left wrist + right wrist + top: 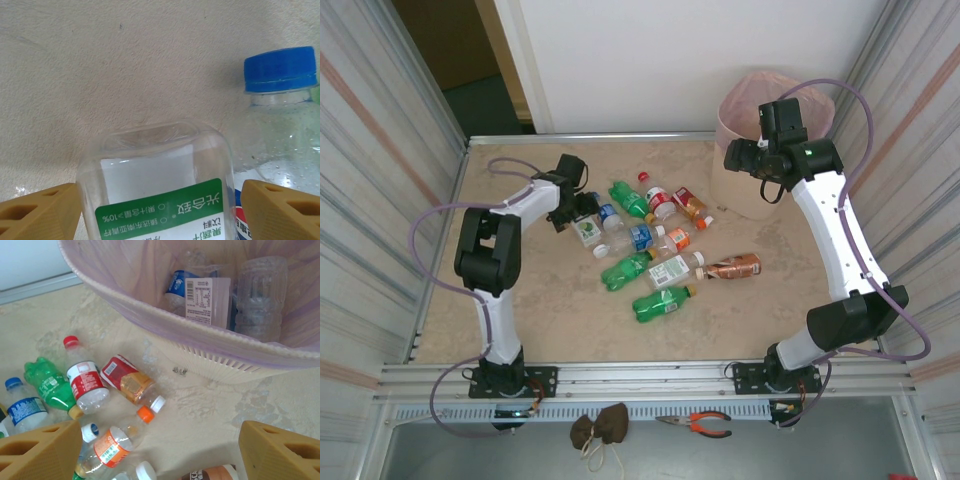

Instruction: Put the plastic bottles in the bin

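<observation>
Left wrist, bottle (155, 170), label (165, 212) apparently reading "10%"

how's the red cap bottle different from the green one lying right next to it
The red-capped bottle is clear plastic with a red and white label; the green bottle is tinted green with a green label. The red-capped bottle's cap points toward the back of the table; the green bottle's yellowish cap points the opposite way. Both lie on their sides, side by side, outside the bin.
</observation>
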Motion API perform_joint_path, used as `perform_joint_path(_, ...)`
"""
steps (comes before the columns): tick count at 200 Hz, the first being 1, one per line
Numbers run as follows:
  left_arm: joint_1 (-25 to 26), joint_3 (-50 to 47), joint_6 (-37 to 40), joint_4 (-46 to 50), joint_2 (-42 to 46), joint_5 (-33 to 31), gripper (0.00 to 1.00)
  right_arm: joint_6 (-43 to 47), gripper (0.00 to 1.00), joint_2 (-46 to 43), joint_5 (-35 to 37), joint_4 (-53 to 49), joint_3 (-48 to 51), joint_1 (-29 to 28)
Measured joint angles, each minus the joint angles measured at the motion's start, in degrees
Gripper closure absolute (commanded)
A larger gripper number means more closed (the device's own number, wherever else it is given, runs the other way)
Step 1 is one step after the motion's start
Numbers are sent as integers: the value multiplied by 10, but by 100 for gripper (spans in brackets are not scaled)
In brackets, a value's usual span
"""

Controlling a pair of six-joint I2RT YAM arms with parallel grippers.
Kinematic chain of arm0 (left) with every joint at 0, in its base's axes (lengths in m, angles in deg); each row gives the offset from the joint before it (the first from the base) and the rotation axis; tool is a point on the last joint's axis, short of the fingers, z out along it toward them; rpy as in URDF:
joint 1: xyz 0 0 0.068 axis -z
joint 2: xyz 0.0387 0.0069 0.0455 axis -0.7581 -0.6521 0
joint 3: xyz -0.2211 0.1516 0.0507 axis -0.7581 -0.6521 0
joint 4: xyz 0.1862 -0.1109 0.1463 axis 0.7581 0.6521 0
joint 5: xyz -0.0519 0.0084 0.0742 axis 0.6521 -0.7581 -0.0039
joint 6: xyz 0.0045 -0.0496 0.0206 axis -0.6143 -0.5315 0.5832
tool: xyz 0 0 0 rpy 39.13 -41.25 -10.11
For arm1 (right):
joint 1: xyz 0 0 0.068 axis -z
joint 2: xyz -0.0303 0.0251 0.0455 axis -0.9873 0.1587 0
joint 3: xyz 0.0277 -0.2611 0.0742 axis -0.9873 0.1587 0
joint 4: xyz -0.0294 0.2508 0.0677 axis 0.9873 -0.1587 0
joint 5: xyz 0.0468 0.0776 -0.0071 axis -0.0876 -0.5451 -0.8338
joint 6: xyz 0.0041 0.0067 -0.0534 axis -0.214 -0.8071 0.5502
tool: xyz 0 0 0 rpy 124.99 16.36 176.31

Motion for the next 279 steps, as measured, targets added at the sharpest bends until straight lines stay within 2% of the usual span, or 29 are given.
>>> perform_joint_path(65,-10,0,1,3,-5,2,19,0,20,-1,-2,0,3,0)
perform_joint_path(189,-19,-4,4,-5,-2,-2,35,0,21,-2,-5,12,14,-1)
perform_joint_path(223,-27,-46,15,-19,47,-10,39,0,21,-14,-21,41,44,-1)
perform_joint_path(279,-31,-130,54,-109,212,3,44,10,19,-85,-75,136,120,-1)
